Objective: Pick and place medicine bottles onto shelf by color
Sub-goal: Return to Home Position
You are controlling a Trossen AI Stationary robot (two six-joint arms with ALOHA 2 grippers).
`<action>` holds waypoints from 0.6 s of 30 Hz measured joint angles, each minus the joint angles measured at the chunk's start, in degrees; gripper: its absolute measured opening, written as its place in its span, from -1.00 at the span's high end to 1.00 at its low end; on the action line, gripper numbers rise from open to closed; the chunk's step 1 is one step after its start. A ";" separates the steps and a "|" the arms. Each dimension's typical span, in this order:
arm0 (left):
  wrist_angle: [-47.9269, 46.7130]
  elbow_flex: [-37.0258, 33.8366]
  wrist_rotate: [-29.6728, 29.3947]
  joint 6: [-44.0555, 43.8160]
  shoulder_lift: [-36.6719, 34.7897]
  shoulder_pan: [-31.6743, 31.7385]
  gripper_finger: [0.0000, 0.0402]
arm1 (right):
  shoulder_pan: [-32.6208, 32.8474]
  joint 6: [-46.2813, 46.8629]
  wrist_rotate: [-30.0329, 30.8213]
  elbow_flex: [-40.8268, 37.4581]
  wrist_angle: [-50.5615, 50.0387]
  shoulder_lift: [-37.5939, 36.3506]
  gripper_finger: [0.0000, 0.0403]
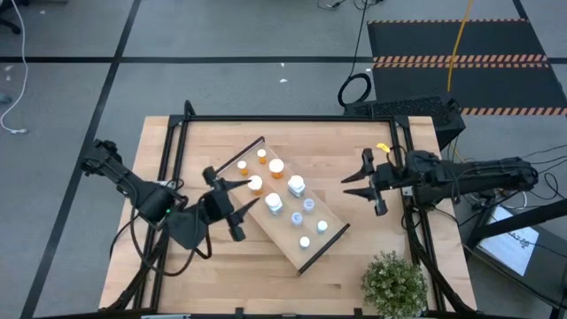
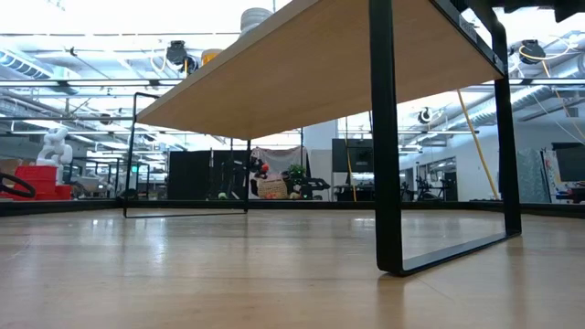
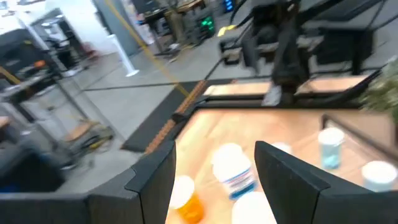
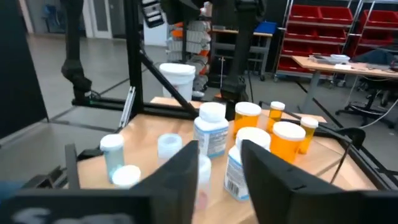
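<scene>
Dark two-finger grippers are seen parted and empty over the pale wooden table (image 1: 190,266), the left gripper (image 1: 241,202) just beside the long light-wood shelf (image 1: 282,237), the right gripper (image 1: 353,186) near its opposite side. White-capped orange-bodied medicine bottles (image 1: 276,167) are grouped at the shelf's far end, and pale blue bottles (image 1: 295,185) are spread along the rest.

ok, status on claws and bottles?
Left claw open, empty, at shelf edge. Right claw open, empty. Orange bottles one end, blue bottles other. Nothing blocking.
</scene>
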 joint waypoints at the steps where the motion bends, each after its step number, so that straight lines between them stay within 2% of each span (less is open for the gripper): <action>1: -1.85 -0.01 -0.95 -0.97 0.00 0.02 -0.09 | 0.00 -0.51 0.00 0.00 -1.33 -0.92 0.46; 5: -8.63 -0.24 -1.54 -7.00 -0.01 0.71 -0.08 | 0.02 -2.26 0.11 0.00 -5.40 -4.27 0.74; 8: -9.23 -3.05 -2.57 -9.92 -0.13 1.15 -0.02 | 0.04 -2.99 1.75 0.00 -7.25 -6.33 0.93; 11: -7.93 -8.17 -2.73 -12.23 -2.03 0.77 0.13 | 0.04 -3.87 4.21 0.01 -8.99 -7.79 0.97; 15: -0.88 -16.03 -2.93 -12.42 -5.28 1.29 0.36 | 0.04 -3.92 6.11 -0.23 -10.82 -8.47 0.95; 18: 10.42 -22.69 -2.20 -6.56 -7.85 1.34 0.51 | 0.04 -2.28 6.12 -1.78 -10.47 -8.47 0.99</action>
